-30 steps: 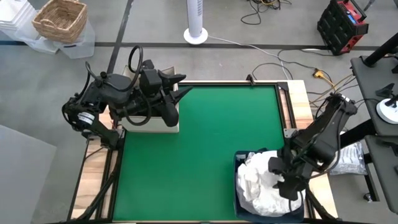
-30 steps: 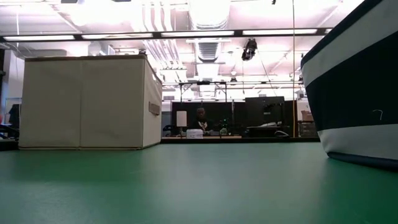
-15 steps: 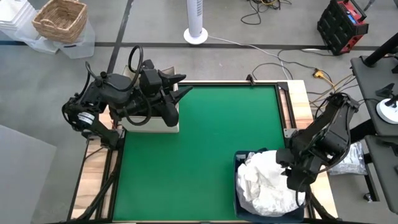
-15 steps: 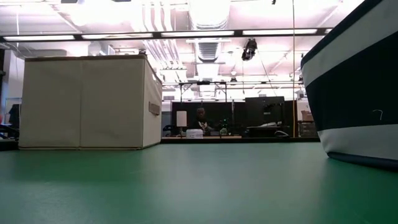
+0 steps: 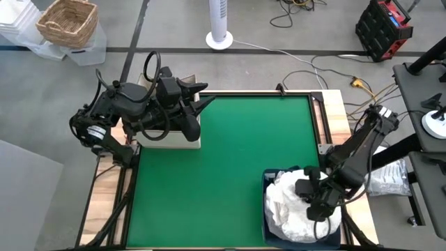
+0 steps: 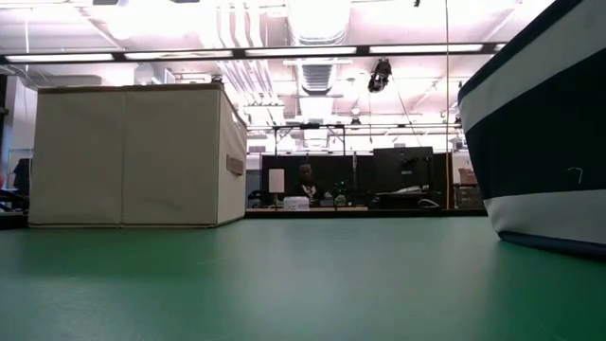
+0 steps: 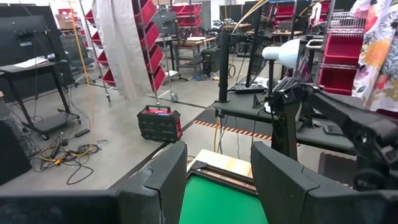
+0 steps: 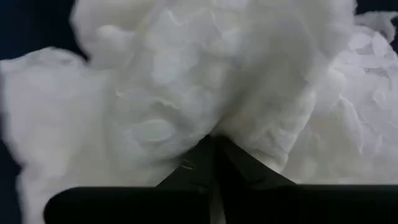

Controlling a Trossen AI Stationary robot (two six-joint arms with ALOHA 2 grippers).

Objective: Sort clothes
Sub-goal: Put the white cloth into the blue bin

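Observation:
White clothes (image 5: 289, 202) lie heaped in the navy bin (image 5: 267, 183) at the table's near right corner. My right gripper (image 5: 311, 207) reaches down into the heap, and the right wrist view shows it (image 8: 214, 142) shut with white cloth (image 8: 186, 81) bunched around its tips. My left gripper (image 5: 201, 96) hovers open over the beige box (image 5: 167, 139) at the far left, with nothing between its fingers (image 7: 155, 186). The low view shows only the box (image 6: 128, 156) and the bin's wall (image 6: 540, 142). My right gripper pinches a fold of the white cloth (image 8: 214, 127) between its two fingertips, coming from above and slanting down from the table's right side. One layer or several, I cannot tell. The cloth still lies on the heap in the bin.
The green mat (image 5: 237, 153) lies bare between the box and the bin. A wooden rim (image 5: 334, 118) frames the table. Off the table are a wicker basket (image 5: 67, 22), a white fan base (image 5: 219, 38) and a red toolbox (image 5: 383, 28). A person (image 6: 306, 180) sits far behind.
My right gripper has drawn back toward the table's right edge, then come back toward the left, down onto the white heap, and has shut there. The heap has stayed in the bin.

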